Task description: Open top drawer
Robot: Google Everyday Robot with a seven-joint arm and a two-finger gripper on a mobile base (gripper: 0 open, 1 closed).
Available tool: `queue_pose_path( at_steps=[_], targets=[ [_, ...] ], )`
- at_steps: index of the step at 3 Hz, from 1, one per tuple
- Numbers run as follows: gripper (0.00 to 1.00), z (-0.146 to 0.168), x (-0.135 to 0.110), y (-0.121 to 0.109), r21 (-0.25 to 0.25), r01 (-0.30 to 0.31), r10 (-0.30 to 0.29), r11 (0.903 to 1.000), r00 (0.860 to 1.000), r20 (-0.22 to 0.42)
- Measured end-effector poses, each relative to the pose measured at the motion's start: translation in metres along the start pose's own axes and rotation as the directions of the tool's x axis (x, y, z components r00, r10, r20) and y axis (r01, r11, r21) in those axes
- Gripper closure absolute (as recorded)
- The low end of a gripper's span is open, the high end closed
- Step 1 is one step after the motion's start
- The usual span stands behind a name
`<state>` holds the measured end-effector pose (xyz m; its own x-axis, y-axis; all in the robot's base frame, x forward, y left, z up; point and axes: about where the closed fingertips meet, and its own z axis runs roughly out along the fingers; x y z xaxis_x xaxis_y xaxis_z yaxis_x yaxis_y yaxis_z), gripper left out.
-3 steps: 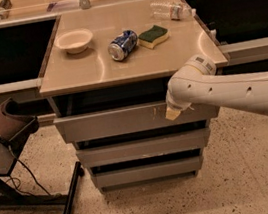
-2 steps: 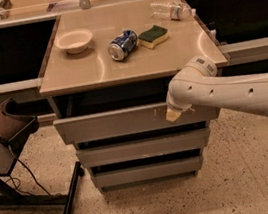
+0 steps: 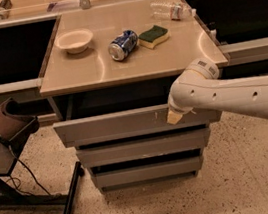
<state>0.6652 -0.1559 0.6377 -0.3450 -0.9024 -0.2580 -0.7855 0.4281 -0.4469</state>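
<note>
Top drawer (image 3: 112, 126) partly out; gripper (image 3: 174, 116) on front panel rt, jaws' state unclear.

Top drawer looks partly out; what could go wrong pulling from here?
1. The end effector sits right of centre on the handleless top drawer, so it may slip off or skew the panel.
2. A jolt could roll the can lying on its side on the countertop.
</note>
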Motion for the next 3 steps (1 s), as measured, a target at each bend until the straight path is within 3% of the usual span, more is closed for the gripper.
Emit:
queue_pose_path(
  at_steps=[3],
  targets=[
    [1.0, -0.01, 0.006, 0.009, 0.008, -0.002, 0.002, 1.0, 1.0, 0.002]
  ],
)
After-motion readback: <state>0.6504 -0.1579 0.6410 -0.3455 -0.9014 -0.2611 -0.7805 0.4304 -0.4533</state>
